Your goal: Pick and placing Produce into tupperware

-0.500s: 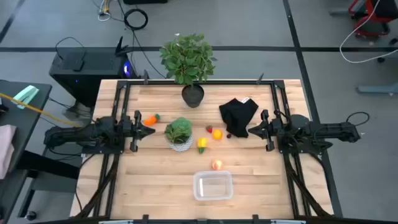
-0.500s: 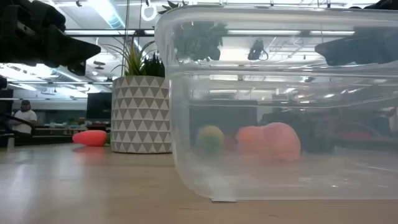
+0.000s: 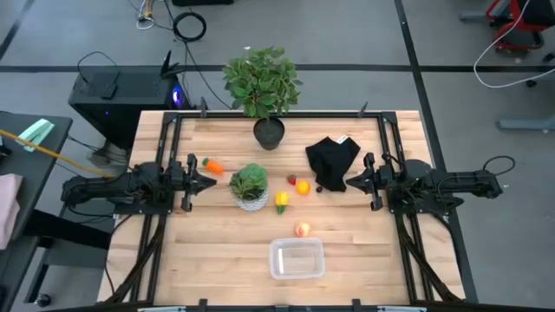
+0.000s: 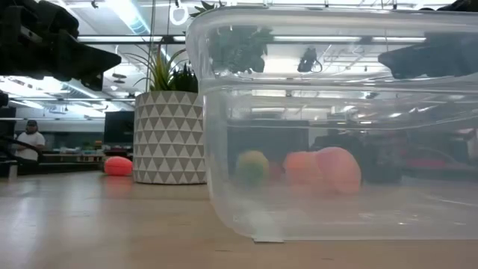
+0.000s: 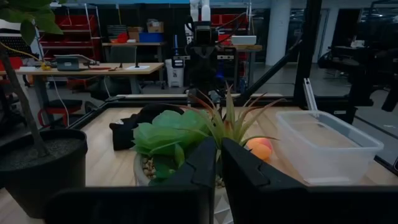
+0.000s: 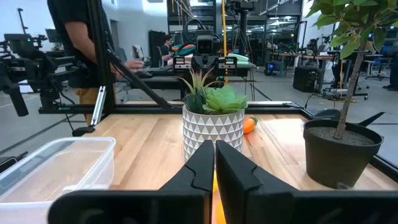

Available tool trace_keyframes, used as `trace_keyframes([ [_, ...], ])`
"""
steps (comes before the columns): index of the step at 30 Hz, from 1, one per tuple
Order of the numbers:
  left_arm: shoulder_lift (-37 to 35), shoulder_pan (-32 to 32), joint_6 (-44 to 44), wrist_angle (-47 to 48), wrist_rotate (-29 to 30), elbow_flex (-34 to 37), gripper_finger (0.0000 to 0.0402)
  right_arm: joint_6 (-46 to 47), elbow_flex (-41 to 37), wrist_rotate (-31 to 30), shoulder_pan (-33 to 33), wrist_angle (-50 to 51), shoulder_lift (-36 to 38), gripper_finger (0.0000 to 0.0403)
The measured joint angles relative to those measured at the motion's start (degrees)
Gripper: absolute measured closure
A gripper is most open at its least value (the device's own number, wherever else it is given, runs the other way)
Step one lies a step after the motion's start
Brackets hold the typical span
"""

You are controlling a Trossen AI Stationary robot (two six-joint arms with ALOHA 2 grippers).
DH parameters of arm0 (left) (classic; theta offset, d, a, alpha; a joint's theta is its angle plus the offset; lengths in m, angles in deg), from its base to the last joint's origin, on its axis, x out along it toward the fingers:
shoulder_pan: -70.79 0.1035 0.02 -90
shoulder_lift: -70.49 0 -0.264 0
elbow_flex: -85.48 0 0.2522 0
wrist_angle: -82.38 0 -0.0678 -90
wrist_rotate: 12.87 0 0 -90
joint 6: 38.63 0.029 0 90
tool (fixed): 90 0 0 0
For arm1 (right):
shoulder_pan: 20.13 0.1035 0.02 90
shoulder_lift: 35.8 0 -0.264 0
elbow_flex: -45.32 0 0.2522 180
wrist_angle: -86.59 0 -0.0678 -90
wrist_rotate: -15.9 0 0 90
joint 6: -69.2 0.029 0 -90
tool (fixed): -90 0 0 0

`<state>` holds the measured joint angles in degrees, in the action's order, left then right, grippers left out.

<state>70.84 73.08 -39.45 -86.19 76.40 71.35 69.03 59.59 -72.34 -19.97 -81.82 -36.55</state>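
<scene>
Fingers of both grippers, left (image 3: 208, 180) and right (image 3: 353, 183), are closed and empty. Tupperware (image 3: 297, 259) sits empty at the near edge of the surface; carrot (image 3: 211, 165) lies just beside the left gripper. Recommend opening wide before descending over it.

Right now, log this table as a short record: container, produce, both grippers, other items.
container: tupperware, near front edge, nothing in it
produce on table: carrot beside left gripper; orange ball; yellow piece; peach piece just behind the tupperware; strawberry
left gripper: shut, holds nothing, at table's left side
right gripper: shut, holds nothing, at table's right side beside black cloth
other: succulent in white pot; black pot with tall plant
</scene>
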Motion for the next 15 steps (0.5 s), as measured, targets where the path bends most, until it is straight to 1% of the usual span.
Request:
trace_keyframes([
  [8,0.01,0.02,-0.02,0.00,0.00,0.00,0.0378,0.00,0.00,0.00,-0.02,0.00,0.00,0.0381],
  [15,-0.02,0.02,0.00,-0.02,0.01,0.00,0.0369,0.00,-0.02,0.00,-0.01,0.02,0.00,0.0381],
])
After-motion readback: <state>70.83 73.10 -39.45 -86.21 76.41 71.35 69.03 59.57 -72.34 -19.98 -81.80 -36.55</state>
